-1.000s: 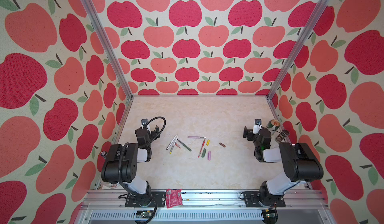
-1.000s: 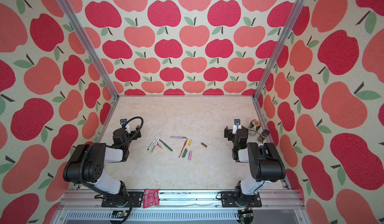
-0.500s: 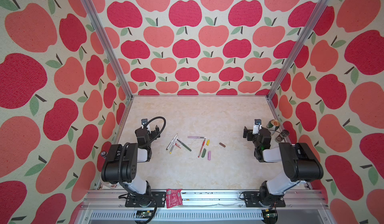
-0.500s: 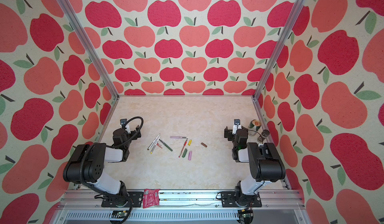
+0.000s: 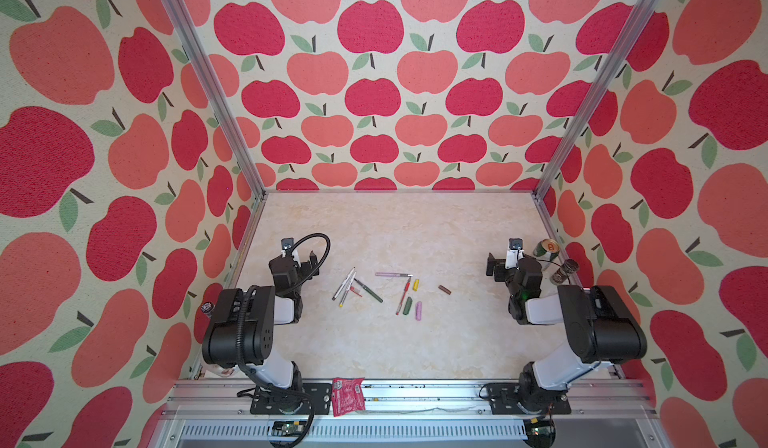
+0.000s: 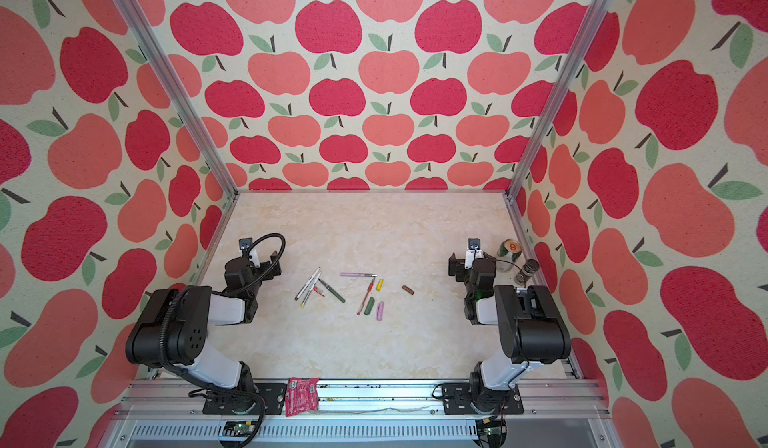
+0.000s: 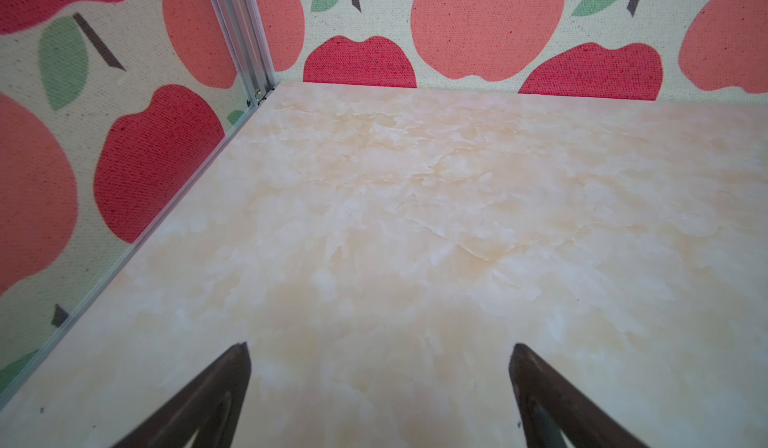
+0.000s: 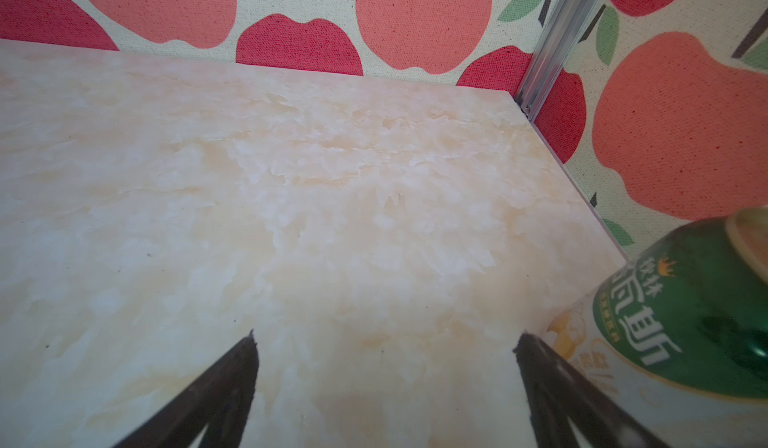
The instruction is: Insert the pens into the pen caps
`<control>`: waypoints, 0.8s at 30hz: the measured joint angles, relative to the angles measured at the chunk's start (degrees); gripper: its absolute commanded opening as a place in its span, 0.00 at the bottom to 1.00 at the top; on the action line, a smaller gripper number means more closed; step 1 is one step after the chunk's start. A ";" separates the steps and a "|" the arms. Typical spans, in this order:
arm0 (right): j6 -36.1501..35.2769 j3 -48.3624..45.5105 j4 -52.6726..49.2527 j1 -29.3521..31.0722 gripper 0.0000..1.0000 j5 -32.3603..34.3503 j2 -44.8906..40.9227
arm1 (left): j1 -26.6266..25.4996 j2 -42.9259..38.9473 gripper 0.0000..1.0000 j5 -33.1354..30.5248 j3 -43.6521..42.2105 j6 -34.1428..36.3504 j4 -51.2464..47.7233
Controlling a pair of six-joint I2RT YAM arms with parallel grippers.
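Your left gripper [image 7: 380,346] and right gripper [image 8: 384,340] are both empty. They sit low at opposite sides of the table [image 5: 395,226], jaws spread wide, probably parked clear so the middle is open to reach. The pens [image 5: 344,285] and pen caps [image 5: 418,311] lie loose mid-table between the arms, well apart from both, none joined yet. The brown cap [image 5: 444,289] lies alone on your right arm's side, so that arm looks the natural one to take it; mind the can [image 5: 547,248] just beside its gripper
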 measured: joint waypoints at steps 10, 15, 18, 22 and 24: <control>0.04 0.02 -1.68 0.00 0.99 0.66 -1.53 | -0.39 -3.89 0.99 0.13 0.07 0.24 -4.72; 2.34 4.04 -16.72 0.02 0.99 2.21 -15.04 | -3.04 -16.06 0.99 0.44 3.28 -0.07 -14.58; 10.58 9.68 -27.34 -0.76 0.99 2.82 -23.82 | -2.25 -23.89 0.99 3.28 5.95 -5.01 -20.57; 20.83 11.61 -33.00 -5.09 0.99 -5.40 -34.18 | 1.75 -31.95 0.99 9.07 7.72 -17.18 -24.41; 24.26 11.76 -35.01 -5.99 0.99 -10.12 -37.33 | 3.78 -34.84 0.99 13.18 7.26 -22.56 -24.28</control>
